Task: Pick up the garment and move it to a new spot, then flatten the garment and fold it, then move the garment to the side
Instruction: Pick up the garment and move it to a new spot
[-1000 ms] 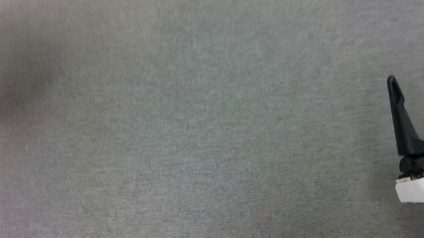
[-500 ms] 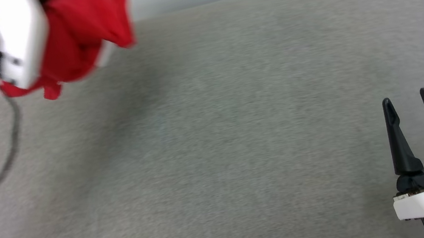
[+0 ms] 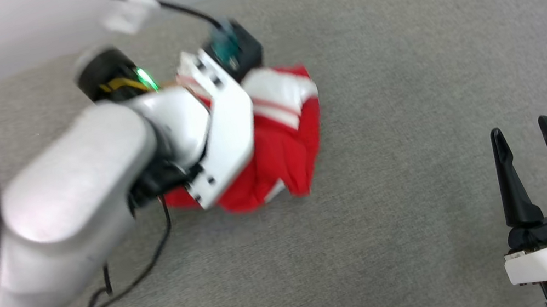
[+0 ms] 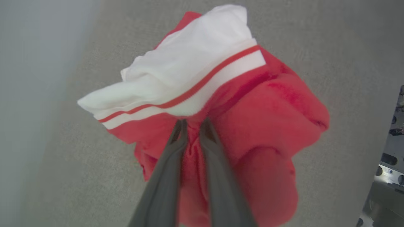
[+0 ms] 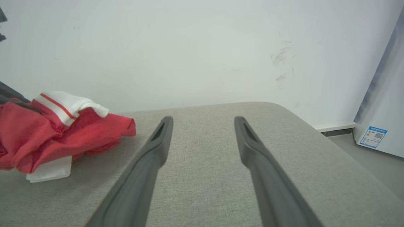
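The grey padded surface [image 3: 408, 97] spreads wide before me. The garment [image 3: 283, 146] is a bunched red and white lump at its far left-centre, lower folds seemingly touching the cloth. My left gripper [image 4: 193, 121] bears on it from above, 2 fingers clenched on a red fold just below the striped trim [image 4: 189, 94]. My right gripper [image 3: 519, 128] hangs spread and empty at near right, well apart. The lump lies far-left of it, so I judge the left arm alone places it.

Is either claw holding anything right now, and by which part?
The left gripper is shut on the garment, pinching a bunched red fold right beside its red-striped white band. The right gripper is open, holding nothing.
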Controlling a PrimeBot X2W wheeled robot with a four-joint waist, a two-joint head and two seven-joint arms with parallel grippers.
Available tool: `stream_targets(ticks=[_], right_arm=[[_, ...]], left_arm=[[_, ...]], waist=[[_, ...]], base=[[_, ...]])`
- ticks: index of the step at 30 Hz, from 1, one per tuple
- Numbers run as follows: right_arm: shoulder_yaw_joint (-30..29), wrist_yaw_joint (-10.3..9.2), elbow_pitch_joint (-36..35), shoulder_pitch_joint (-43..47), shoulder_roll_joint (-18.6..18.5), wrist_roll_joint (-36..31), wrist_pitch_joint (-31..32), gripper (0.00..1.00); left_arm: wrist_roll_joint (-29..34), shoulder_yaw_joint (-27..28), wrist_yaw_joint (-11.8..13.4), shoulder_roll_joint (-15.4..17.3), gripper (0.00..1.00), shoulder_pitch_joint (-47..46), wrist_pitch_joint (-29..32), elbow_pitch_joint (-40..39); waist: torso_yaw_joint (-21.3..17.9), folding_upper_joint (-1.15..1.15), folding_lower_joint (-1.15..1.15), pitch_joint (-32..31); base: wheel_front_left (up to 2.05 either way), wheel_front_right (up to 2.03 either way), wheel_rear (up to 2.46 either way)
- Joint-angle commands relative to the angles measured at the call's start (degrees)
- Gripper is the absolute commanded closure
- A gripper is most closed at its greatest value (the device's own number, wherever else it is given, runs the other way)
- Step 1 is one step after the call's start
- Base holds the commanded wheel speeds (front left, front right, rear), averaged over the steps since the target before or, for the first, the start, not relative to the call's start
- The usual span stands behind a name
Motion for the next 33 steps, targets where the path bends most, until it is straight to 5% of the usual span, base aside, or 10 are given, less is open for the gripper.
stream_targets(ticks=[1,7,15,16,17,18,25,33], right_arm=[[0.02,-0.02,0.02,-0.64,0.14,0.32,-0.12,0.00],[0.14,-0.02,0.32,-1.30,0.14,1.11,-0.12,0.00],[0.08,-0.02,1.28,-0.95,0.14,0.92,-0.12,0.00],[-0.02,-0.02,1.32,-0.62,0.14,0.80,-0.12,0.00],[-0.15,-0.02,1.43,-0.33,0.15,0.53,-0.12,0.00],[-0.14,-0.02,1.47,0.05,0.14,0.29,-0.12,0.00],[-0.57,-0.02,1.84,2.53,0.14,-1.01,-0.12,0.00],[-1.62,-0.02,1.72,4.93,0.12,-1.61,-0.12,0.00]], left_arm=[[-0.50,-1.50,0.06,-0.36,1.00,1.19,-0.70,0.85],[-1.92,-8.65,0.05,-2.12,1.00,6.12,-1.26,4.19],[0.31,-9.74,-0.01,-2.67,1.00,12.24,-4.27,4.83],[0.91,-9.53,-0.01,-2.83,0.63,11.59,-6.42,4.86],[1.48,-9.28,0.00,-3.04,0.11,11.04,-8.79,4.95],[1.93,-9.17,0.01,-3.19,0.00,10.36,-11.28,4.99],[6.92,-5.40,2.17,-3.48,0.00,9.61,-31.47,5.86],[12.16,1.51,17.01,-0.40,0.00,16.94,-51.50,3.36]], waist=[[-1.32,0.00,0.01,1.59],[-2.18,0.00,0.01,3.74],[-1.36,0.00,0.01,2.13],[-1.05,0.00,0.01,1.50],[-0.68,0.00,0.01,0.72],[-0.38,0.00,0.01,0.13],[2.49,0.00,0.01,-4.92],[6.02,0.00,0.01,-8.75]], base=[[0.00,0.00,0.00],[0.00,0.00,0.00],[0.00,0.00,0.00],[0.00,0.00,0.00],[0.00,0.00,0.00],[0.00,0.00,0.00],[0.00,0.00,0.00],[0.00,0.00,0.00]])
